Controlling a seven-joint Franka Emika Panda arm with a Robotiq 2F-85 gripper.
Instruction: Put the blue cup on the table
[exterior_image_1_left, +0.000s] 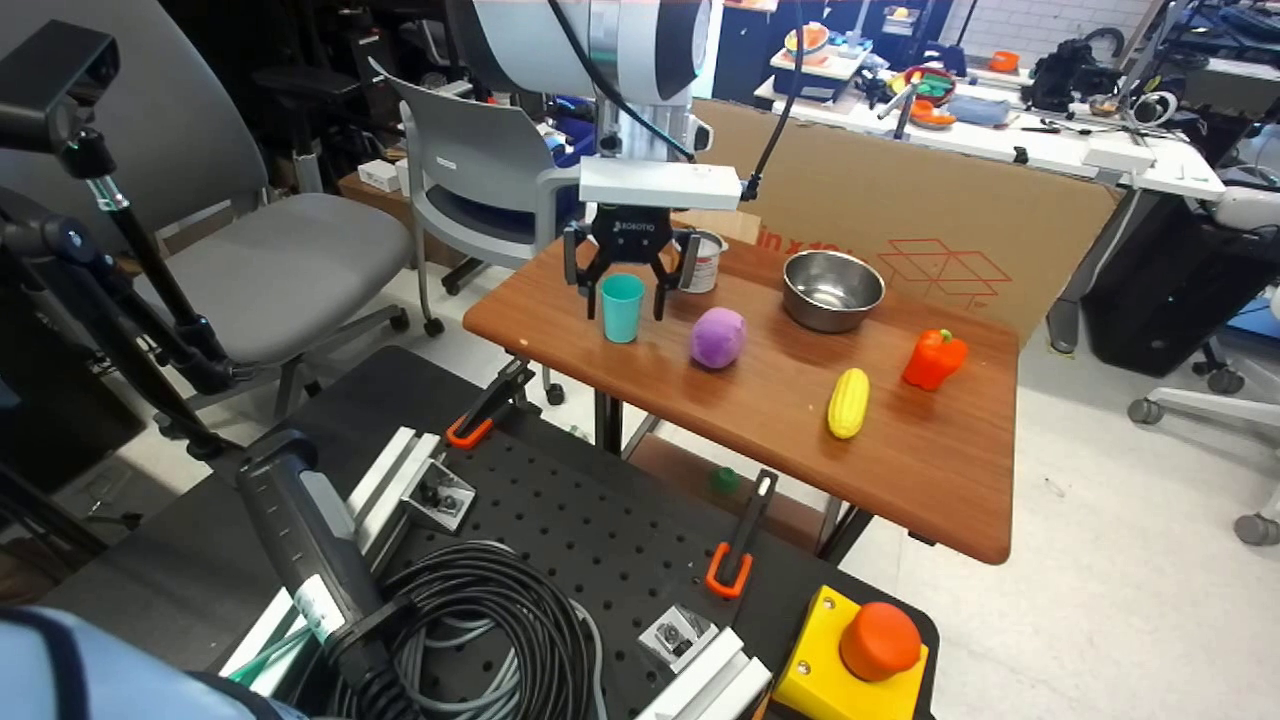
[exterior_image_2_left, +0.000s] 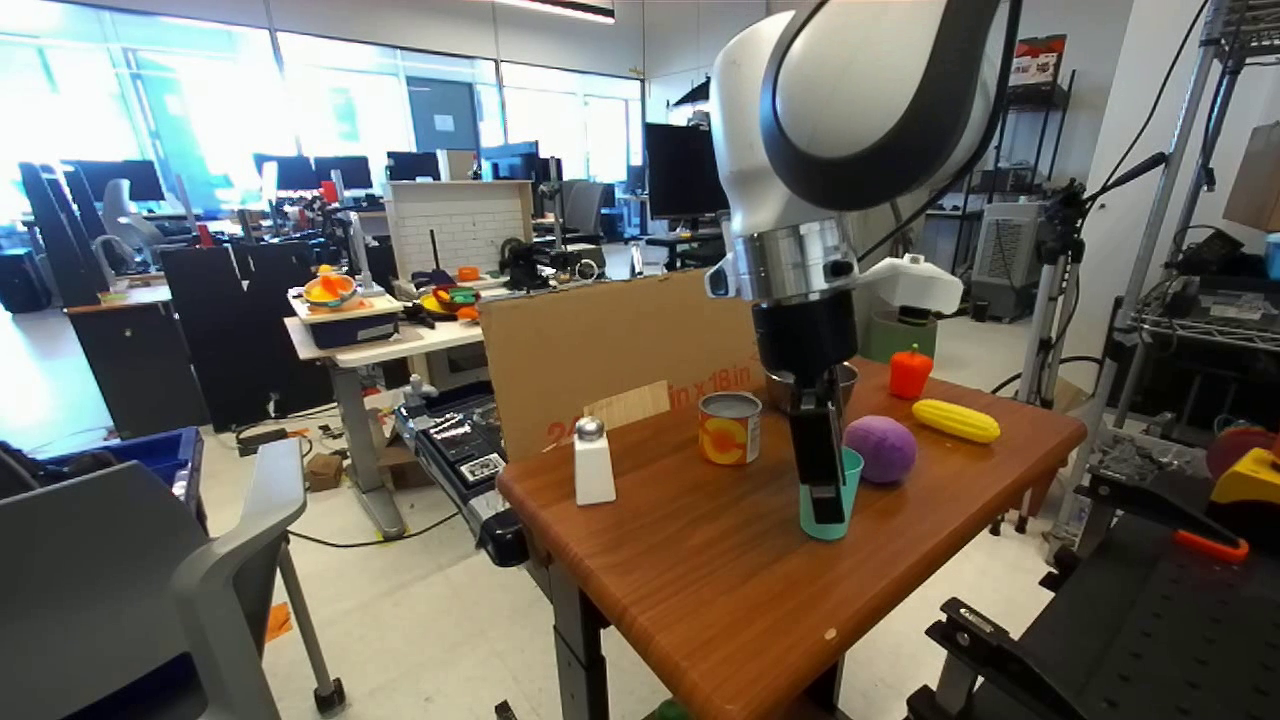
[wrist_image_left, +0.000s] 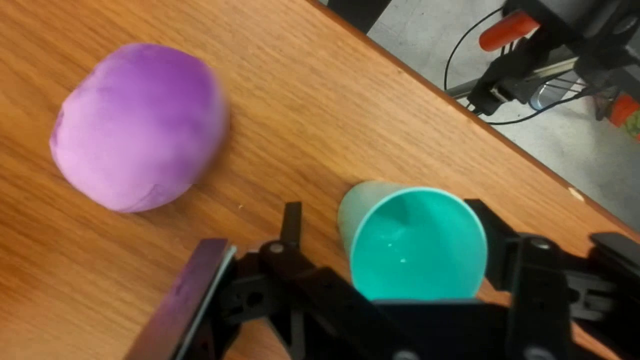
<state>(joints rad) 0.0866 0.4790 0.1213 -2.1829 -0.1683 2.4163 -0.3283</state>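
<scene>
The blue cup stands upright on the brown wooden table, near its edge. The cup also shows in an exterior view, partly behind a finger, and in the wrist view, where I look into its open top. My gripper points down with its fingers apart, one on each side of the cup. In the wrist view, a clear gap shows between the left finger and the cup. The right finger is close against the rim; I cannot tell if it touches. The gripper body hides the rim's lower edge.
A purple ball sits beside the cup. A can, a salt shaker, a metal bowl, a yellow corn and an orange pepper stand on the table. A cardboard sheet stands behind.
</scene>
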